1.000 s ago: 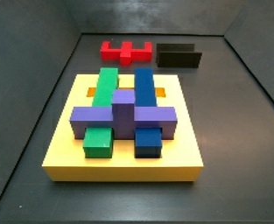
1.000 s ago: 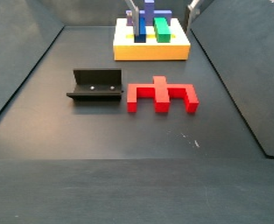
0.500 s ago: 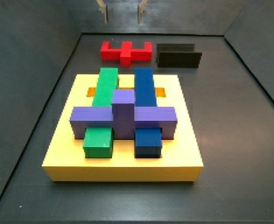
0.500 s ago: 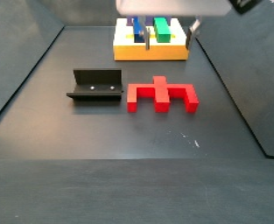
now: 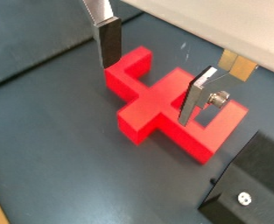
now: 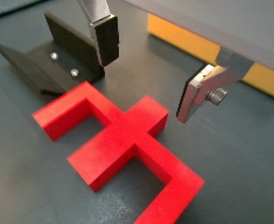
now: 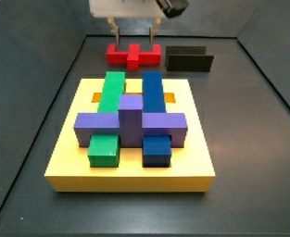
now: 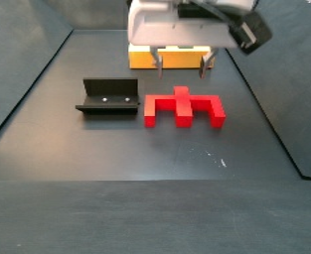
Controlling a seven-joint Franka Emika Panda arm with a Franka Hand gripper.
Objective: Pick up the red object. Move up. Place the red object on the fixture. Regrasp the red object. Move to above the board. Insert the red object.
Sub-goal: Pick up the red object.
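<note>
We judge the task barely begun: nothing is grasped yet, so pickup, fixture placement, regrasp and insertion all remain. Our gripper [image 8: 182,62] hangs above the bright red blocky piece [image 8: 185,107], its flat silver fingers [image 5: 108,41] spread wide, straddling the middle bar without touching it. That piece lies flat mid-worktop [image 8: 144,189], long axis running side to side, just beside the small dark L-shaped fixture [image 8: 107,97]. Towards the far edge sits the thick yellow board [image 7: 73,157] with green, blue and purple blocks.
</note>
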